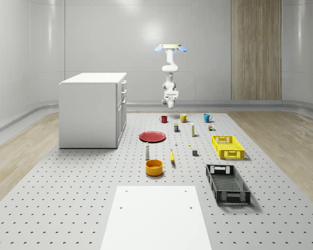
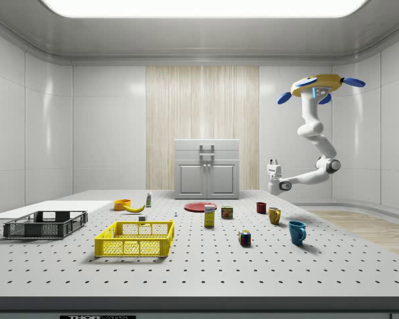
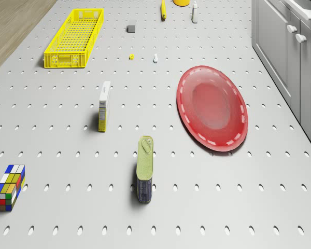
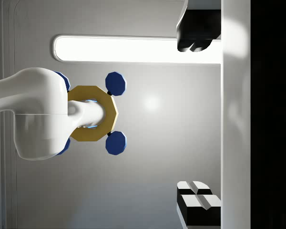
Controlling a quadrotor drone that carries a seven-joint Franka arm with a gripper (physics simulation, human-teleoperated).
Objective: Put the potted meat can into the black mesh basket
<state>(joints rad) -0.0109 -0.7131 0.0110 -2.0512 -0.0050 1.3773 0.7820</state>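
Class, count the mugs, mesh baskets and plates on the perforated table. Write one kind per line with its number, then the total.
Mugs: 3 (red mug, yellow mug, blue mug)
Baskets: 2 (yellow basket, black basket)
Plates: 1 (red plate)
Total: 6

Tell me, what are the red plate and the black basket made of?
The red plate looks like shiny plastic or glazed ceramic: the light gleams off its smooth middle. The black basket looks like stiff plastic or metal mesh: its walls are a grid of holes. I can't tell which for sure.
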